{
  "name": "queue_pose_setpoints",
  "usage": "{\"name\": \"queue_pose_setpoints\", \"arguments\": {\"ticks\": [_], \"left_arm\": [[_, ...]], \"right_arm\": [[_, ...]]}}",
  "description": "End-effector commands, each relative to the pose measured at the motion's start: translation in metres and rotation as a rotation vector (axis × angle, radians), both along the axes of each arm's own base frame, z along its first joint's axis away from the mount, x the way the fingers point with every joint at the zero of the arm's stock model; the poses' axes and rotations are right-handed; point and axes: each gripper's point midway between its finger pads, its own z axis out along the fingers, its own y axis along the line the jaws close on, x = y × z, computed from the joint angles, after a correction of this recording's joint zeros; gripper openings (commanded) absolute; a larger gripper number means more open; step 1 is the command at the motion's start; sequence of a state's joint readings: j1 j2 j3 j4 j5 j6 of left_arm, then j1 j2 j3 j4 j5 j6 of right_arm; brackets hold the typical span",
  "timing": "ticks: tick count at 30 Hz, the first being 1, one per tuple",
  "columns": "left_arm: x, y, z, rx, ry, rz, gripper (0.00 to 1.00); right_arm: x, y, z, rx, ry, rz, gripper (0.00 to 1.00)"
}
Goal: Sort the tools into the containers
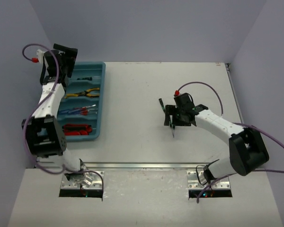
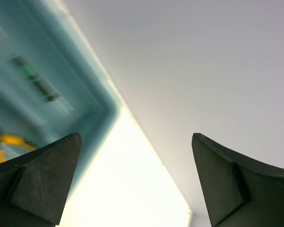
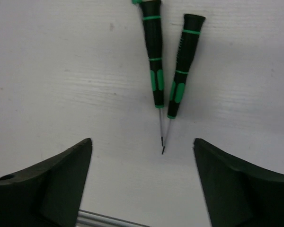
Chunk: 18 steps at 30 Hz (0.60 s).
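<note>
I'm looking down the right wrist camera at two thin screwdrivers, one (image 3: 154, 61) on the left and its twin (image 3: 182, 66) just beside it. Both have black handles with green bands and green grip patches, and fine steel shafts. They lie flat on the white table (image 3: 61, 71) in a narrow V, tips close together and pointing at me, handles fanning away. The right gripper (image 3: 142, 146) hangs right over those tips with its fingers spread wide and nothing between them, so the pair sits just ahead of the gap, untouched. From above, that spot is well to the right of the teal tray (image 1: 102, 101). Inside the tray I see a green-and-black screwdriver (image 1: 85, 78) in the far lane, then yellow pliers (image 1: 85, 93), blue screwdrivers (image 1: 80, 111) and red-handled tools (image 1: 76, 128) nearest me. The left gripper (image 2: 136, 142) is over the tray's far end, fingers wide apart and holding nothing.
</note>
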State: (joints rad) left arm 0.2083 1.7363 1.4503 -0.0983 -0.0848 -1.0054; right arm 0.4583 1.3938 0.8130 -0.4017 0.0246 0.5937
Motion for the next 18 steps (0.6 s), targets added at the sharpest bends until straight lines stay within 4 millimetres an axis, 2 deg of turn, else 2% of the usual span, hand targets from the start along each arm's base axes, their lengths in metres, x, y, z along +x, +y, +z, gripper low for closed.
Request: {"name": "queue_pose_setpoints", "arguments": {"ticks": [1,2,3,7,10,12,15,18], "left_arm": [[-0.072,-0.084,0.088,-0.002,-0.294,-0.295,1.00],[-0.089,-0.104,0.071,0.001,-0.275,-0.342,1.00],[-0.109,-0.121,0.089,0.023,-0.336,-0.386,1.00],[-0.165,-0.163,0.062,0.085,-0.331,-0.500,1.00],[-0.194,-0.176,0.036,0.098,-0.276,-0.588,1.00],[-0.204,-0.181,0.022,0.120,-0.242,-0.637,1.00],[-0.220,-0.186,0.016,0.140,-0.213,-0.691,1.00],[-0.228,-0.184,0.019,0.180,-0.209,-0.694,1.00]], "right_arm": [[0.036,-0.017,0.005,-0.127,-0.044,-0.111,0.73],[0.040,-0.021,0.004,-0.153,-0.043,-0.120,0.65],[0.044,-0.024,0.000,-0.168,-0.034,-0.128,0.59],[0.052,-0.034,-0.018,-0.170,0.028,-0.142,0.47],[0.058,-0.039,-0.030,-0.165,0.061,-0.143,0.42],[0.060,-0.038,-0.040,-0.167,0.077,-0.130,0.40],[0.065,-0.037,-0.050,-0.173,0.100,-0.129,0.37],[0.068,-0.036,-0.056,-0.167,0.108,-0.130,0.36]]}}
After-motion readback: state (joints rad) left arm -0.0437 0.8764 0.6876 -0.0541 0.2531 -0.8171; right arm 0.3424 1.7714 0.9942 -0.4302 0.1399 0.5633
